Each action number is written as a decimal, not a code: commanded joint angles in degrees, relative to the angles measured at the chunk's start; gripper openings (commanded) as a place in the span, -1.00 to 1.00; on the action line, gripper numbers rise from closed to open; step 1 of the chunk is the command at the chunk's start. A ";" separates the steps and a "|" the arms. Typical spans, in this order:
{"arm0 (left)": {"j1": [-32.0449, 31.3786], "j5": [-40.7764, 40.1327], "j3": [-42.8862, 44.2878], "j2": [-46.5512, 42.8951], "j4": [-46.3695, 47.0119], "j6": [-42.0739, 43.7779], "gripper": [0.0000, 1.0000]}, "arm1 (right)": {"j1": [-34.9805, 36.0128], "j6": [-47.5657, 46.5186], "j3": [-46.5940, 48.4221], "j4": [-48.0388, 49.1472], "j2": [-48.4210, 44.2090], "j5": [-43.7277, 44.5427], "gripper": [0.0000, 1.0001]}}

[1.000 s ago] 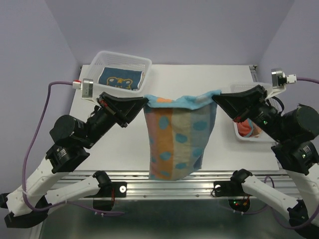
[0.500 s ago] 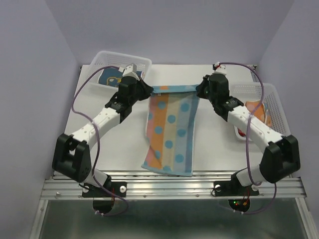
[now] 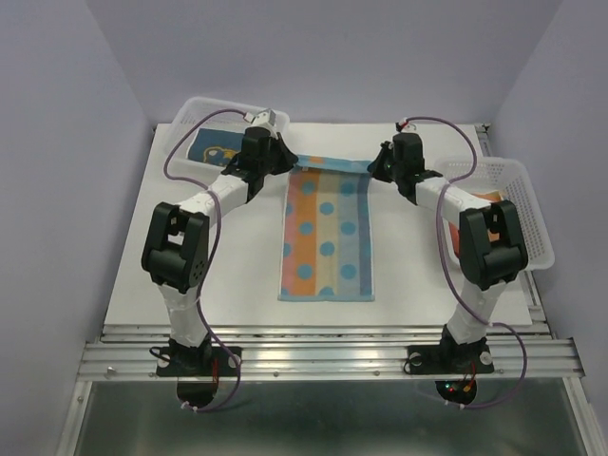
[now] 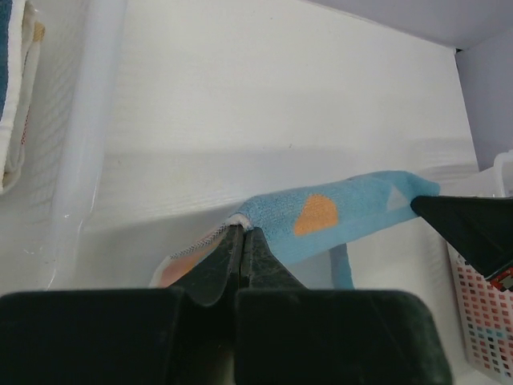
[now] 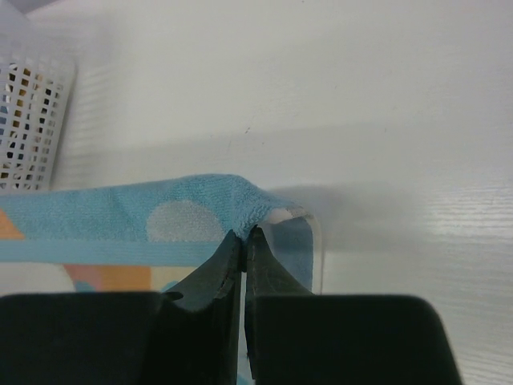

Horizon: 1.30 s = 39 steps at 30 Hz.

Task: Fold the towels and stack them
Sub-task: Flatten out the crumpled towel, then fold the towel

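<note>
Top external view gave us the dotted, striped towel (image 3: 328, 237) spread on the table (image 3: 237, 280), between the left basket (image 3: 187, 116) and the right basket (image 3: 534, 217). We saw the left gripper (image 3: 288, 161) pinched tight on its far left corner and the right gripper (image 3: 376, 167) on the far right corner. The edge between them seemed slightly raised.

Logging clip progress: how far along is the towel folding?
Done: one folded towel lies in the left basket. In hand: the left hand and right hand pinch the far corners of the dotted towel, spread flat. Left: folding and stacking it, then the orange cloth in the right basket.
</note>
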 commanded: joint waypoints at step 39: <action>-15.22 -9.59 -58.94 -53.60 -8.57 -20.49 -1.00 | 17.95 19.88 -49.23 -17.30 -56.42 -8.53 -0.99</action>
